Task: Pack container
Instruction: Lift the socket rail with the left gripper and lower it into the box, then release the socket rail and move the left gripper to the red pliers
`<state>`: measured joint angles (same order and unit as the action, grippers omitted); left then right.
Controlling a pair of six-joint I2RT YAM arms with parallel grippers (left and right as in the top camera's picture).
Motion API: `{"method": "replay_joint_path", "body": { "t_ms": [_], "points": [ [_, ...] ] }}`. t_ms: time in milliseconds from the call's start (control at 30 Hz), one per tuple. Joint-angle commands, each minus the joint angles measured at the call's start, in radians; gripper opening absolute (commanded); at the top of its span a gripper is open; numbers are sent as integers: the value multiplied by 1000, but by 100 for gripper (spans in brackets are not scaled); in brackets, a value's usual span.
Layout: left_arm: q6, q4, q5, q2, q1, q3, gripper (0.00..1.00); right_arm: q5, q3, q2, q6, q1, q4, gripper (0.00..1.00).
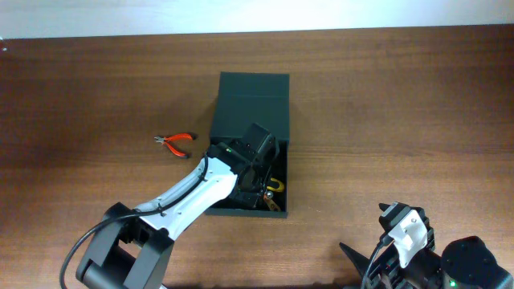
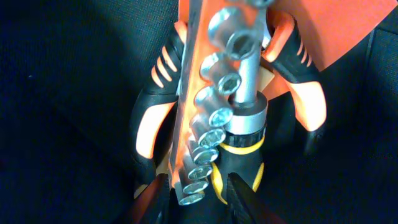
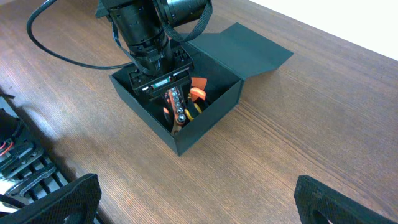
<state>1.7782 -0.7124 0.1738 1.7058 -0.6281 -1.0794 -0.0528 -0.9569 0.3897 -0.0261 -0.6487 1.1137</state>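
The dark green container (image 3: 214, 112) is seen at the middle of the wooden table (image 1: 401, 96), with its hinged lid (image 1: 253, 100) thrown open toward the far edge. The left gripper (image 2: 196, 193) is lowered inside it, so the walls are all around the fingers. A socket rail (image 2: 205, 134), a row of chrome sockets on an orange strip, lies with its near end between the narrowly set fingers. Beneath it, orange-and-black plier handles (image 2: 149, 124) and a driver with a yellow-and-black collar (image 2: 245, 118) are seen on the box floor. Red-handled pliers (image 1: 177, 143) are left on the table beside the container. The right gripper (image 3: 196, 186) is spread wide, well apart from the container, with nothing held.
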Motion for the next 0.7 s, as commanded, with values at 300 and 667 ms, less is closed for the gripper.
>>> {"method": "replay_joint_path", "body": {
  "t_ms": [300, 667],
  "points": [
    [-142, -69, -256, -255, 8, -114, 54, -6, 3, -5, 9, 1, -3, 99],
    [-558, -431, -381, -326, 427, -316, 99, -6, 3, -5, 9, 1, -3, 99]
  ]
}}
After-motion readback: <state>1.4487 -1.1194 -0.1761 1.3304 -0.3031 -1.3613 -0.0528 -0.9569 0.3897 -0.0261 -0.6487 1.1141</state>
